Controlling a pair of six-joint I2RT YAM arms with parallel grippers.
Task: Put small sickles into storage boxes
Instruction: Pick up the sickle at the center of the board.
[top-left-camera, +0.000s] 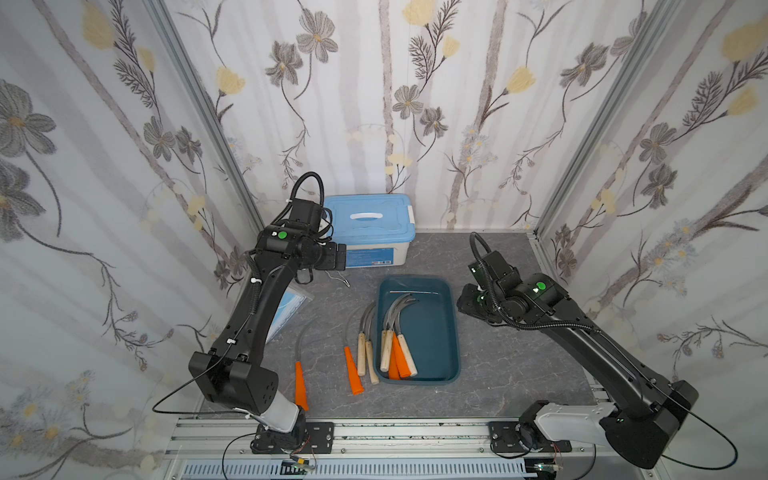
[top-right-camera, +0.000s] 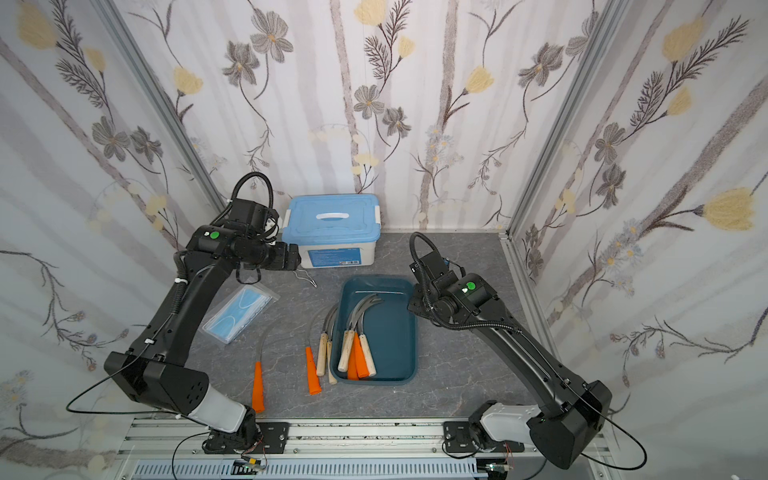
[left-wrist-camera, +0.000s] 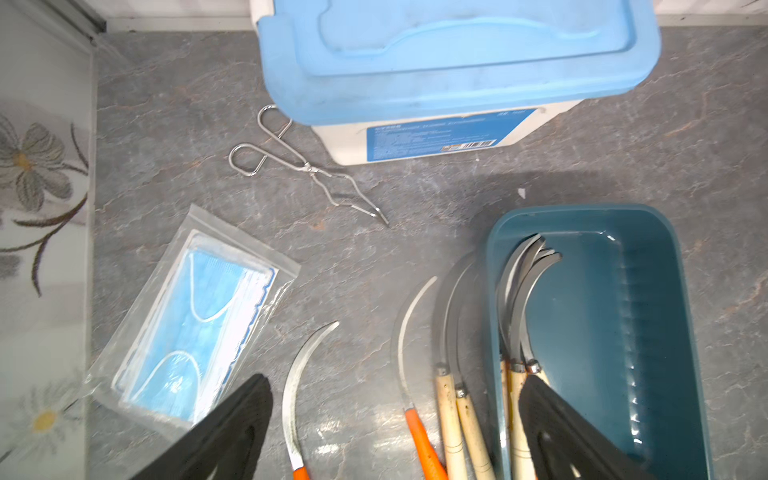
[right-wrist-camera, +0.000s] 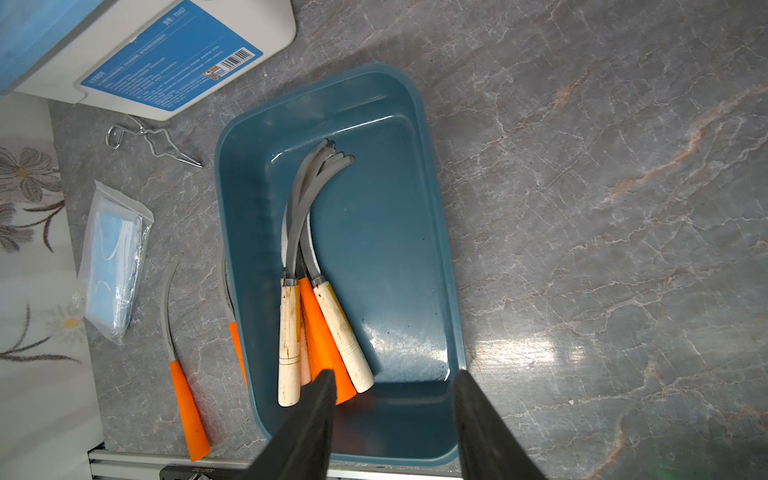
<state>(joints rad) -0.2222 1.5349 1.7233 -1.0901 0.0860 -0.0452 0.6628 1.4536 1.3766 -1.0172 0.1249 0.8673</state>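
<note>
Tongs (left-wrist-camera: 307, 168) near box (left-wrist-camera: 457, 62); masks (left-wrist-camera: 195, 328) near sickle (left-wrist-camera: 296, 386)

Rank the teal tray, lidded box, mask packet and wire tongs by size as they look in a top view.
1. Teal tray
2. Lidded box, farther back, so a close call
3. Mask packet
4. Wire tongs, partly hidden

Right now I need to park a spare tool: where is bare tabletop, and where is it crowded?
Free: the tabletop right of the teal tray, and the tray's right half. Crowded: left of the tray lie four sickles, with the mask packet and wire tongs beyond.
</note>
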